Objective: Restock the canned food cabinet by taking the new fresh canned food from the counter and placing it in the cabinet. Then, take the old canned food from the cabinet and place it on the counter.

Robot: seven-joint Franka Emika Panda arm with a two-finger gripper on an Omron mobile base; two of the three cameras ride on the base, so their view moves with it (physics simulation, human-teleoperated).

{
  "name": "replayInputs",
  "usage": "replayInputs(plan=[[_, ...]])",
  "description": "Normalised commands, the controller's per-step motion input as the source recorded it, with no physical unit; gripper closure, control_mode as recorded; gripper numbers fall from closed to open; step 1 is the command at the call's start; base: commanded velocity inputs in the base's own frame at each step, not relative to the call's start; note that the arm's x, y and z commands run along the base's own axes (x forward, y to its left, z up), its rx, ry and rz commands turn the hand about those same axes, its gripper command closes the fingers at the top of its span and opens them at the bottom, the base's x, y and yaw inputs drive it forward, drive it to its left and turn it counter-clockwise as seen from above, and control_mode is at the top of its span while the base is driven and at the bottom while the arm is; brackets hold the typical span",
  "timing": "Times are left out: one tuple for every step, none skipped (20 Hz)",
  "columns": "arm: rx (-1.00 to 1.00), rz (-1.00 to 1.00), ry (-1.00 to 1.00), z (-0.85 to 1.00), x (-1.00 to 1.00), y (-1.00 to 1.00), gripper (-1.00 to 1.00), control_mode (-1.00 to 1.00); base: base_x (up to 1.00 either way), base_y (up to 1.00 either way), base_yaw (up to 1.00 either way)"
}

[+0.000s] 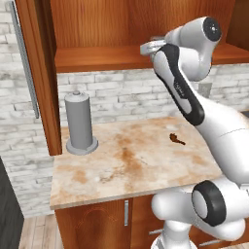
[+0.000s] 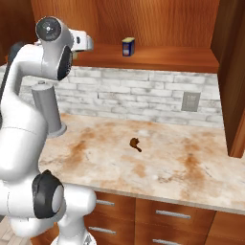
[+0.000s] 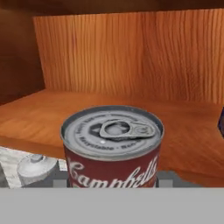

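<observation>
From the left base view, the arm reaches up to the cabinet [image 1: 97, 29], its end effector [image 1: 151, 46] at the shelf's front edge; whether it grips cannot be told here. A tall grey cylinder [image 1: 80, 124] stands near the counter's [image 1: 146, 165] back left corner, a small brown scrap [image 1: 176, 139] mid-counter.

From the right base view, the blue-and-yellow can [image 2: 128, 47] stands on the shelf, with bare shelf to its right.

In the hand view, a red-labelled can [image 3: 112, 146] sits just before the end effector at the shelf's front edge; the fingers are hidden. Open shelf lies behind it.
</observation>
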Motion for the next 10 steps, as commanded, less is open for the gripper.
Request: replayInputs(plan=[[-0.04,0.39,0.30,-0.36,-1.00,-0.58,1.00,-1.00,0.00,0.00,0.00],[-0.07,0.41,0.37,-0.51,-1.00,-0.54,1.00,-1.00,0.00,0.00,0.00],[-0.12,0.43,0.44,-0.69,-1.00,-0.50,1.00,-1.00,0.00,0.00,0.00],[-0.15,0.45,0.51,-0.85,-1.00,-0.48,1.00,-1.00,0.00,0.00,0.00],[-0.15,0.47,0.56,-1.00,-1.00,-0.50,1.00,-1.00,0.00,0.00,0.00],[-0.10,0.48,0.63,-1.00,-0.92,-0.66,1.00,-1.00,0.00,0.00,0.00],[-0.05,0.49,0.65,-1.00,-0.79,-0.84,1.00,-1.00,0.00,0.00,0.00],[-0.02,0.49,0.64,-1.00,-0.79,-0.95,1.00,-1.00,0.00,0.00,0.00],[-0.02,0.48,0.62,-1.00,-0.70,-1.00,1.00,-1.00,0.00,0.00,0.00],[0.00,0.41,0.49,-1.00,-0.46,-0.91,1.00,-1.00,0.00,0.00,0.00]])
